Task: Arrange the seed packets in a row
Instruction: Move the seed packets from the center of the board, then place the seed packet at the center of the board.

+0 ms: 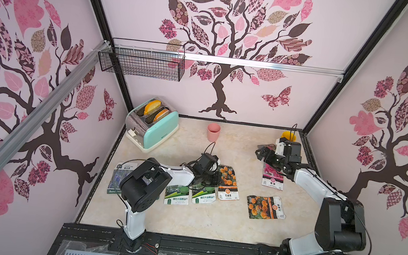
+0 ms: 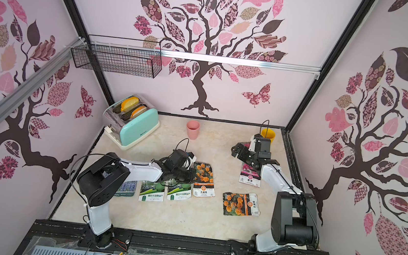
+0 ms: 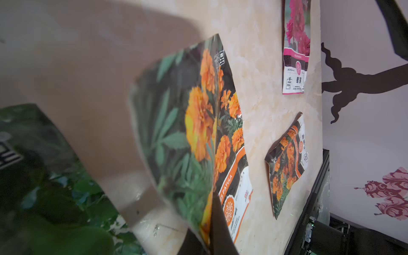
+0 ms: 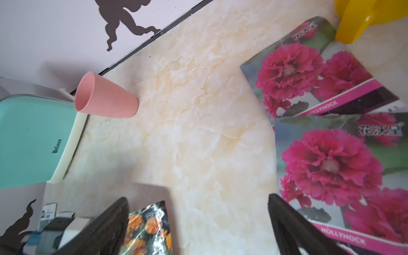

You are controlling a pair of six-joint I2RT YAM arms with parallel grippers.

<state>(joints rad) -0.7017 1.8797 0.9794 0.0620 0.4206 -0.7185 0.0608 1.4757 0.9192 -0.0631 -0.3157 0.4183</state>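
The seed packets lie on the marble table in both top views. From the left come a lavender packet [image 1: 118,179] partly hidden by my left arm, two gourd packets [image 1: 177,196] [image 1: 204,197], and a marigold packet [image 1: 229,183]. My left gripper [image 1: 213,179] [image 3: 209,236] is shut on an edge of that marigold packet [image 3: 198,123], which curls up off the table. A second marigold packet [image 1: 266,207] lies sideways to the right. My right gripper [image 1: 261,153] [image 4: 198,198] hangs open over bare table beside two magenta packets [image 4: 309,72] [image 4: 342,176].
A mint toaster [image 1: 152,126] with bread stands at the back left. A pink cup [image 1: 213,132] sits at the back middle and a yellow cup [image 1: 289,135] in the back right corner. A wire basket [image 1: 142,62] hangs on the back wall.
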